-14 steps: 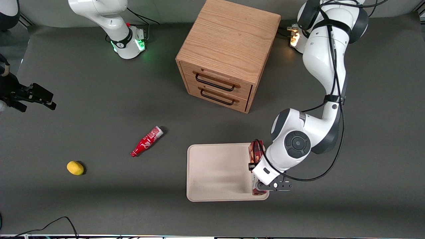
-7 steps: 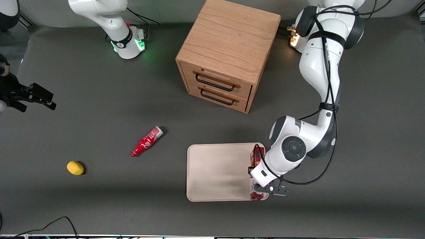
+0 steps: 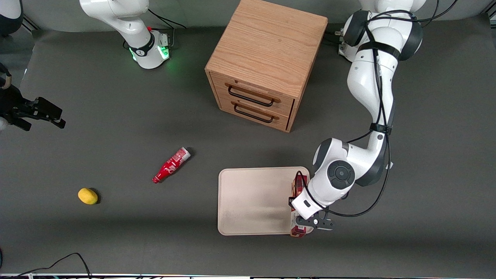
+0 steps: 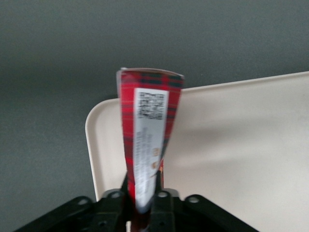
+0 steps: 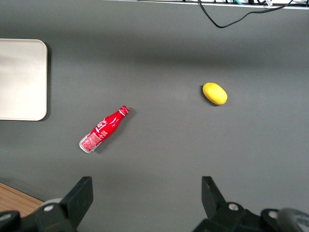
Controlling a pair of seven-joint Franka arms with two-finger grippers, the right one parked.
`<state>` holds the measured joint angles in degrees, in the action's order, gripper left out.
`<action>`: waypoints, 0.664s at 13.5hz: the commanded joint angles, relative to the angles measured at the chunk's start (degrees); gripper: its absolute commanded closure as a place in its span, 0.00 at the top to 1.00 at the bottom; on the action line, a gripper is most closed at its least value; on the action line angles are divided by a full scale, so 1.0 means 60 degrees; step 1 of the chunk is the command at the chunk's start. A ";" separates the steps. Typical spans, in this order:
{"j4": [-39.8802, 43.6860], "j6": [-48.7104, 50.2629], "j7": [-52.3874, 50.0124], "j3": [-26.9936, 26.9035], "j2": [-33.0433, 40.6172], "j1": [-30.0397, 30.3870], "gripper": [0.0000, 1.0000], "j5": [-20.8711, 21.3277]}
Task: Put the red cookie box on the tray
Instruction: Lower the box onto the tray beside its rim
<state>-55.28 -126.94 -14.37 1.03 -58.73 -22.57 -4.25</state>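
The gripper (image 4: 143, 205) has its jaws clamped on the cookie box (image 4: 147, 140), held over the tray (image 3: 252, 201) along the edge toward the working arm's end. A bottle (image 3: 171, 165) and lemon (image 3: 87, 196) sit well apart on the table.

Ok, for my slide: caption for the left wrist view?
Gripper shut on red cookie box above the tray edge.

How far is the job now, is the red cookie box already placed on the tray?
Done: the pincer has the red cookie box clamped and carried over the tray, at its edge toward the working arm. In hand: the box hangs over that edge; whether it touches the tray is unclear. Left: set it down flat inside the rim, open, withdraw.
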 commanded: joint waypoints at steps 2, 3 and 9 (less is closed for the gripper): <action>0.0131 -0.0216 0.0300 -0.0010 -0.0114 0.0085 1.00 0.0005; 0.0145 -0.0129 0.0272 -0.0010 -0.0100 0.0100 1.00 0.0005; 0.0277 0.2503 0.0155 -0.0069 0.0967 0.0115 1.00 0.0019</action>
<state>-53.36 -118.65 -13.63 1.02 -57.28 -21.91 -4.25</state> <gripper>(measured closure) 0.000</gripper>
